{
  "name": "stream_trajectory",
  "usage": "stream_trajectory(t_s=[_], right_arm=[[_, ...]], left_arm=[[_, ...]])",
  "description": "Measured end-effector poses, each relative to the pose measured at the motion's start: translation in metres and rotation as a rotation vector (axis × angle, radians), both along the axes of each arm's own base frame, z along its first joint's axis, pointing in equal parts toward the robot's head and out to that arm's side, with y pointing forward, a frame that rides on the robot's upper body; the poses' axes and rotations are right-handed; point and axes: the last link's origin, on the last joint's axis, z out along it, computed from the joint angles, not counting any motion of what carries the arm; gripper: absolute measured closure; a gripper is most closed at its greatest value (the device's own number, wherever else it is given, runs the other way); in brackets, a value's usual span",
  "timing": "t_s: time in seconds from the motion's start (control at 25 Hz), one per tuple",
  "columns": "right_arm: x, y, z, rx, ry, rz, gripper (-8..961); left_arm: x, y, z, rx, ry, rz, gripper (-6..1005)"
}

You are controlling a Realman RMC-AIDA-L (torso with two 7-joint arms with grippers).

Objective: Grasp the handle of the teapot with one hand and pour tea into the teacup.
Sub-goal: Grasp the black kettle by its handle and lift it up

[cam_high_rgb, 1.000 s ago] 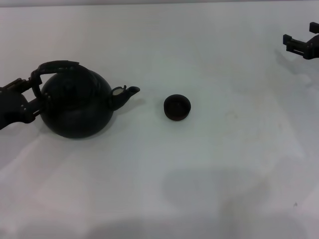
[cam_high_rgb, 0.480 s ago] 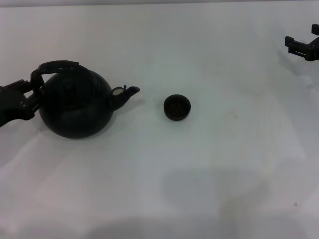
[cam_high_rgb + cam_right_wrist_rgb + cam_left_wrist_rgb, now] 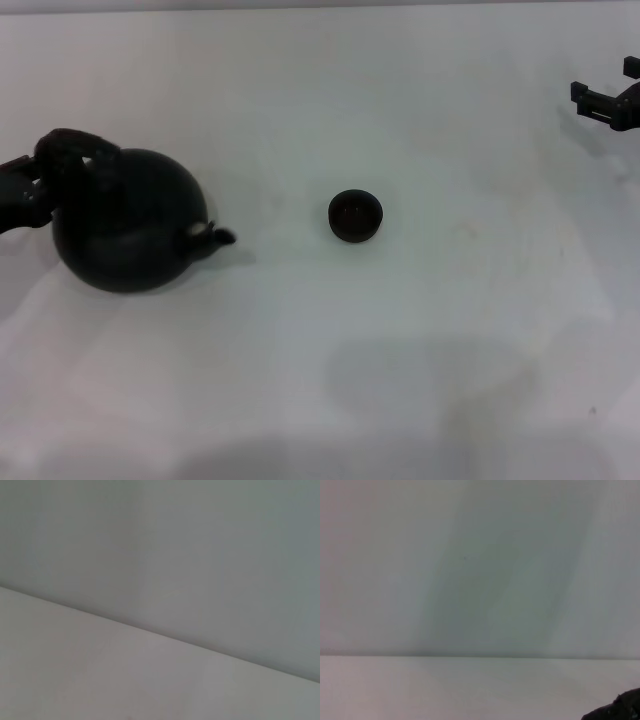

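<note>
Your left gripper (image 3: 42,180) holds the handle (image 3: 70,150) at nine o'clock; the pot (image 3: 125,222) is there, spout toward the cup (image 3: 355,216) at three. Right gripper (image 3: 605,100) idles at two.

A pale table surface (image 3: 100,680) meets a grey-green backdrop (image 3: 200,555) along a slanted edge. The backdrop is possibly a wall. No fingers appear.
</note>
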Motion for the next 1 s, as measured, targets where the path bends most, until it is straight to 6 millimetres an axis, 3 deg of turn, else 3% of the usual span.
stream_trajectory(t_s=[0.28, 0.84, 1.0], right_arm=[[0.001, -0.001, -0.001, 0.001, 0.004, -0.005, 108], [0.001, 0.002, -0.002, 0.007, -0.007, -0.012, 108], [-0.001, 0.003, -0.002, 0.008, -0.011, -0.005, 108]], left_arm=[[0.0, 0.008, 0.006, 0.027, -0.001, 0.023, 850], [0.017, 0.032, 0.019, 0.047, 0.002, -0.019, 849], [0.019, 0.049, 0.03, 0.056, 0.045, 0.022, 849]])
